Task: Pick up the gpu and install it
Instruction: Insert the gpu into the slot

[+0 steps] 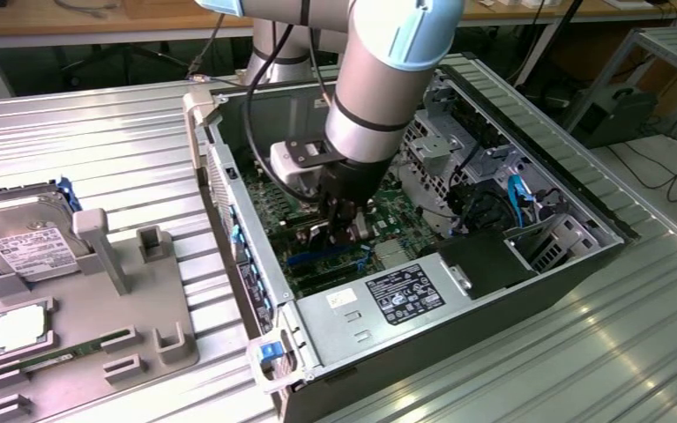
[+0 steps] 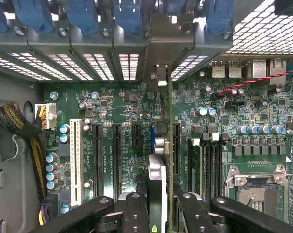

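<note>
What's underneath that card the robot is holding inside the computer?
Below the gpu, clamped edge-on in the gripper, lies the green motherboard with long black slots and one white slot. The strip directly beneath the card is hidden by it.

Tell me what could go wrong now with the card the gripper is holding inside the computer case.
1. The gpu, held edge-on in the gripper, may miss the black expansion slot and press on the motherboard instead.
2. Its metal end could catch on the case's rear slot frame.
3. Gripped across its thin body, it might tilt when pushed.
</note>
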Controlling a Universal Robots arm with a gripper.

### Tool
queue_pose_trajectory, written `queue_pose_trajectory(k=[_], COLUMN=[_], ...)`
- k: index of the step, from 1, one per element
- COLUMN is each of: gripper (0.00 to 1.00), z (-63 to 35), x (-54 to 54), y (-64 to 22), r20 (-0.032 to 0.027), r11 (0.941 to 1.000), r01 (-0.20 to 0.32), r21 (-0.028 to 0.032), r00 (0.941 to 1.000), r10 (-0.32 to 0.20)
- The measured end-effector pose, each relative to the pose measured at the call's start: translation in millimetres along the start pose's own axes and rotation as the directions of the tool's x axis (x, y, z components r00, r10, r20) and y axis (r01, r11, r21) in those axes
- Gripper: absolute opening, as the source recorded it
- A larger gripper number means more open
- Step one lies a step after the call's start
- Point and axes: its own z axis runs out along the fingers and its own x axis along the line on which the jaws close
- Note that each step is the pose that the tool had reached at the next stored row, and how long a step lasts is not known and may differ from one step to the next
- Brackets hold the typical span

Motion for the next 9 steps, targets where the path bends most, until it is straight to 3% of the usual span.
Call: queue_pose_trajectory(k=[9], gripper=[0.28], z=[0.1], x=[0.0], y=[0.0], r20=[0.0006], r11=[1.0], r01=[0.0], r21=[-0.0021], r00=[1.0], r10=[0.0])
